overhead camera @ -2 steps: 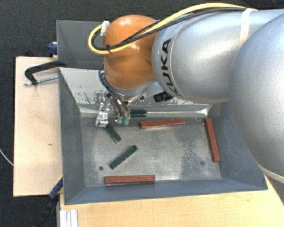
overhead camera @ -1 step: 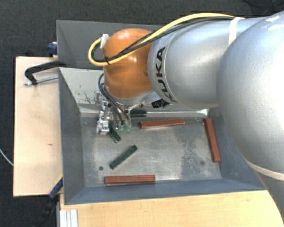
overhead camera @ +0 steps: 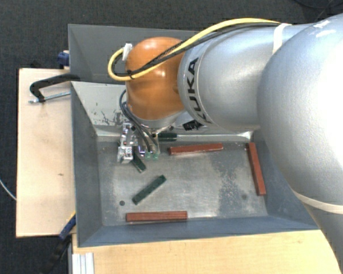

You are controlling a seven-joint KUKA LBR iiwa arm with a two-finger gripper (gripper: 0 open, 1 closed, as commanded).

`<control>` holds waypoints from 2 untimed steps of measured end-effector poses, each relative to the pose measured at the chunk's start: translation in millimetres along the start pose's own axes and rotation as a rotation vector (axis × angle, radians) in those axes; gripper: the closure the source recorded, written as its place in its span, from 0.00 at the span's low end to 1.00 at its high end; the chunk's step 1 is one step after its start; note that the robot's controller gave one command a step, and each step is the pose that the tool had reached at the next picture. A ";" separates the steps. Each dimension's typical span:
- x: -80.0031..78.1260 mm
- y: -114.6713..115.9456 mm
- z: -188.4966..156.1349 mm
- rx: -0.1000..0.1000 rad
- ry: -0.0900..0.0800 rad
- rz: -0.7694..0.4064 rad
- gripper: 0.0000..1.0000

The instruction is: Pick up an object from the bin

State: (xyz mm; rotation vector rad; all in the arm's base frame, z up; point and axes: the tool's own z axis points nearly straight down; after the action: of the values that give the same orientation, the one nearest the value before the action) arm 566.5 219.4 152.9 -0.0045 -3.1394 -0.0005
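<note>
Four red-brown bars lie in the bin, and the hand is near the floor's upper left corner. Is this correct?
No. The camera view shows three red-brown bars, not four: a bar by the back wall, a bar along the right wall, a bar by the front wall. The hand is where you say.

- Your pincer (overhead camera: 135,150): bare metal bits, shiny w/ glints.
- Above it, orange cover (overhead camera: 151,79): smooth, glossy, plastic look. Arm shell (overhead camera: 246,79): smooth, glossy silver-grey.
- Bin (overhead camera: 217,181) under the pincer: grey metal, matt, floor scuffed & speckled.
- Right of the pincer, red-brown bar (overhead camera: 195,149): matt, wood-like. Same finish on second bar (overhead camera: 257,168) further right & third bar (overhead camera: 156,216) below.
- Just below the pincer, dark green strip (overhead camera: 148,189): matt, smooth, prob. plastic.
</note>
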 end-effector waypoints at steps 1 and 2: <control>-7.0 -4.6 15.0 0.000 0.000 0.070 1.00; -14.3 -19.8 16.8 -0.001 -0.002 0.104 1.00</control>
State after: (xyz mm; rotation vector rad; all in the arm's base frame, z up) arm 580.7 199.5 136.1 -0.1685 -3.1366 -0.0023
